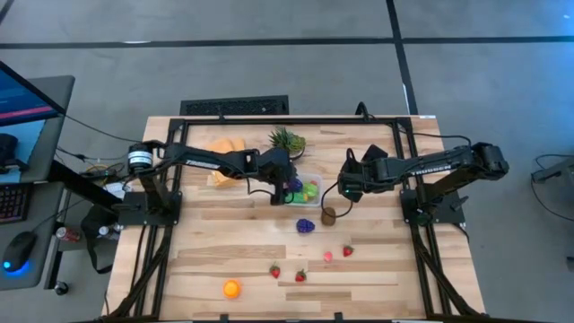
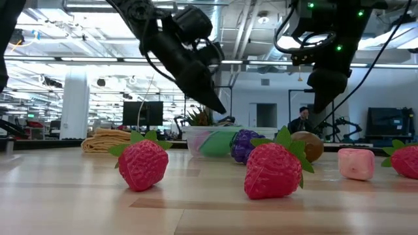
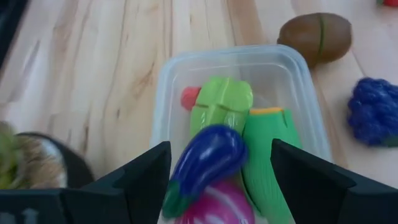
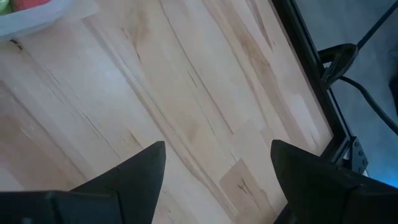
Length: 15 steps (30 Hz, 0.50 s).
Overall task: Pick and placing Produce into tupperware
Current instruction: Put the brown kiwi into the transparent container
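Wooden slat table point(image 1: 224, 256) in a bright open office, left gripper point(image 3: 217, 168) spread over the container point(image 3: 174, 81) holding an eggplant point(image 3: 208, 158), right gripper point(image 4: 217, 165) spread nearby, kiwi point(image 1: 328, 215), grapes point(image 1: 306, 225), strawberries point(image 2: 142, 163), orange point(image 1: 232, 288) scattered, potted plant point(image 1: 287, 140) and cloth point(image 1: 224, 148) behind.

Grey floor point(image 1: 269, 72), desk point(image 1: 27, 188) alongside

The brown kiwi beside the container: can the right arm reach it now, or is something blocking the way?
Probably yes. The brown kiwi lies on bare wood just below the right gripper, whose fingers are open and empty. The left gripper is busy over the tupperware, off to the side, and nothing stands between.
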### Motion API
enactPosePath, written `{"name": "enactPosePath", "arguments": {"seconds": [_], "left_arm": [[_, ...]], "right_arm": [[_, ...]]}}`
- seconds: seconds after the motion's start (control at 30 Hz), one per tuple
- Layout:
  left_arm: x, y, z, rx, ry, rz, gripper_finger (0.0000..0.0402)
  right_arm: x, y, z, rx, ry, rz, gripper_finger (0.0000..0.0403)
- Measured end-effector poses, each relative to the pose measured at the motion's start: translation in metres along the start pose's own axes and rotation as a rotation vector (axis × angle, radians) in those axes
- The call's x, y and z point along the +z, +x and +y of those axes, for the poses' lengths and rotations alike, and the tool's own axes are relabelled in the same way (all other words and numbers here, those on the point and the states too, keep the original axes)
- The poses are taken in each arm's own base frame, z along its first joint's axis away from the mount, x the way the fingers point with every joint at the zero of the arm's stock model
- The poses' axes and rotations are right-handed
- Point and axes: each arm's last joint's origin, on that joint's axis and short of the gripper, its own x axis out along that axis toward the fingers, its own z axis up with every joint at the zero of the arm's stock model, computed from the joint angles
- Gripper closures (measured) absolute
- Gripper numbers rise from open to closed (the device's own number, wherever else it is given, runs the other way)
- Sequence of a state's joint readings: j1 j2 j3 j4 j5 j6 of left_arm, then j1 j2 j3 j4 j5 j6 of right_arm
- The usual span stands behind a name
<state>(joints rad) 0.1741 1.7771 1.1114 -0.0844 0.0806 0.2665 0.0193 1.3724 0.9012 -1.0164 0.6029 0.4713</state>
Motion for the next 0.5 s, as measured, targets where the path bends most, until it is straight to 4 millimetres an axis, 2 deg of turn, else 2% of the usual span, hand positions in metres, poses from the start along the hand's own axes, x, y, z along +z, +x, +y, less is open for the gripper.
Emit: {"name": "enactPosePath", "arguments": {"seconds": [0.3, 0.5], "left_arm": [[0.008, -0.058, -0.009, -0.016, 0.01, 0.08, 0.0136], [0.0, -0.082, -0.028, -0.119, -0.026, 0.205, 0.0136]], "right_arm": [[0.0, 0.0, 0.0, 0.001, 0.002, -0.002, 0.0117], [0.0, 0.0, 0.001, 0.042, 0.003, 0.017, 0.0117]]}}
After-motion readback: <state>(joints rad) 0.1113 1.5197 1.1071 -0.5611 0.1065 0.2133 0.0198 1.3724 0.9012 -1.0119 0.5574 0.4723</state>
